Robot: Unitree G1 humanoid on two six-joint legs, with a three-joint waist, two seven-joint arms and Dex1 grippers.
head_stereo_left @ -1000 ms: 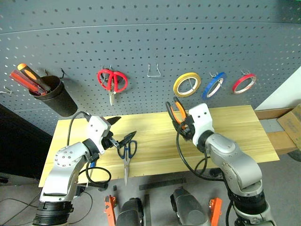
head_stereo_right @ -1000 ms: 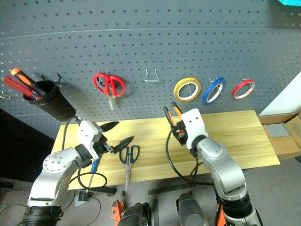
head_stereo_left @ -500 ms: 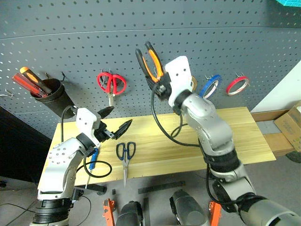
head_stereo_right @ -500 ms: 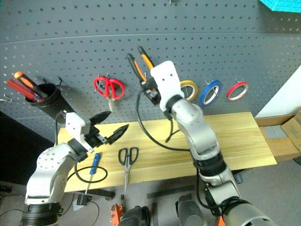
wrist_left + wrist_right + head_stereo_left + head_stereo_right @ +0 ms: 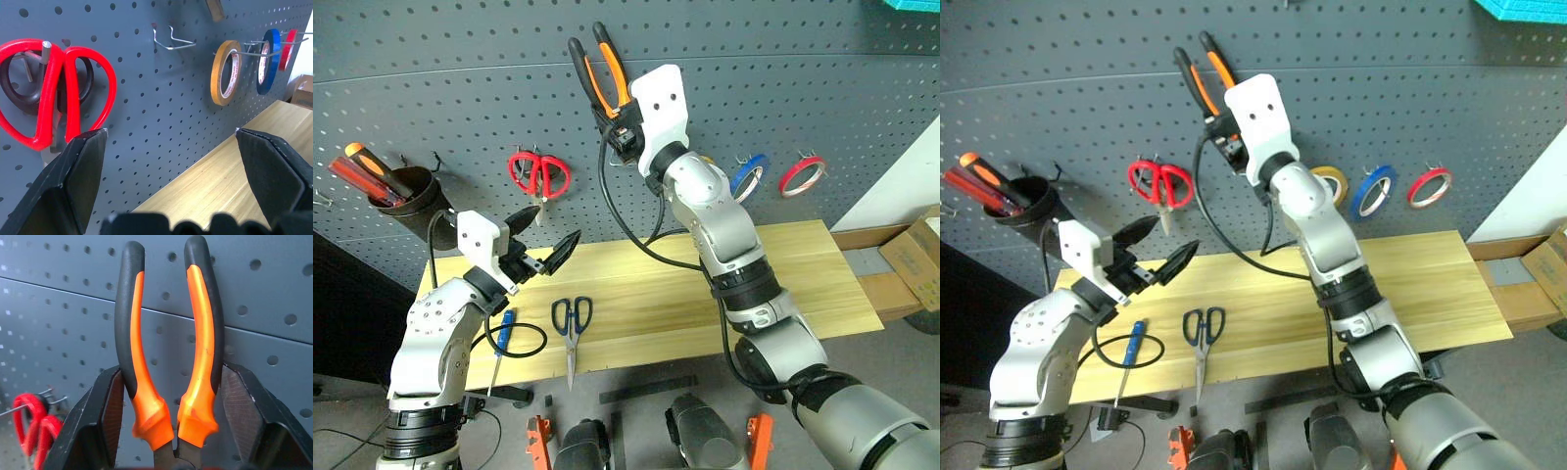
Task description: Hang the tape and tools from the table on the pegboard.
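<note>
Nearest, at 7 o'clock on the table [image 5: 803, 284]: blue-handled screwdriver [image 5: 501, 338] lying across the front edge, black-handled scissors [image 5: 571, 328] just beside it toward 6 o'clock, blades pointing off the near edge. Above them, left gripper [image 5: 540, 245] hovering over the planks, fingers spread wide, nothing between them, aimed toward the pegboard [image 5: 460, 88]. Farther back, at 12 o'clock, right gripper [image 5: 619, 122] raised high against the panel, fingers clamped on the pliers [image 5: 600, 69] low on the orange-and-black handles, handle tips pointing up; contact with the board not discernible. On the pegboard itself: black cup [image 5: 411, 201] with red and orange screwdrivers [image 5: 362, 171] at 9 o'clock, red-handled scissors [image 5: 539, 176] on a hook, empty wire hook [image 5: 171, 40], then yellow tape ring [image 5: 1329, 184], blue tape ring [image 5: 748, 176] and red tape [image 5: 800, 174] hanging in a row toward 3 o'clock.
</note>
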